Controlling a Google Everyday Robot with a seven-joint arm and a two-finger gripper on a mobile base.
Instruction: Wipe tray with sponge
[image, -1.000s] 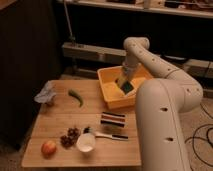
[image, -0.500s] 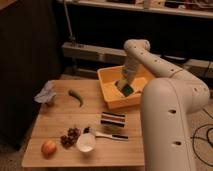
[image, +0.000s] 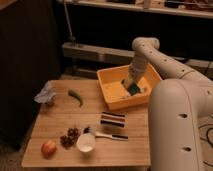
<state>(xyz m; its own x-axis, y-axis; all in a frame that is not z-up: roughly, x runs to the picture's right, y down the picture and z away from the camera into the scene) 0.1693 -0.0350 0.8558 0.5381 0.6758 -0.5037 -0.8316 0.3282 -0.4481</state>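
The yellow-orange tray (image: 111, 82) stands at the back right of the wooden table. My arm comes down from the right into the tray. The gripper (image: 132, 83) is above its floor, just right of the middle. The sponge (image: 135, 89), its dark teal face showing, sits at the fingertips above the tray floor, and the gripper is shut on it. The arm's wrist hides part of the tray's back rim.
On the wooden table (image: 60, 120) lie a green pepper (image: 76, 96), a crumpled grey bag (image: 45, 94), a dark-and-white striped block (image: 113, 120), a white cup (image: 86, 142), grapes (image: 69, 138), an apple (image: 48, 148) and a utensil (image: 107, 135). My large white arm link (image: 175, 130) fills the right foreground.
The gripper and the sponge have moved slightly to the right above the tray floor.
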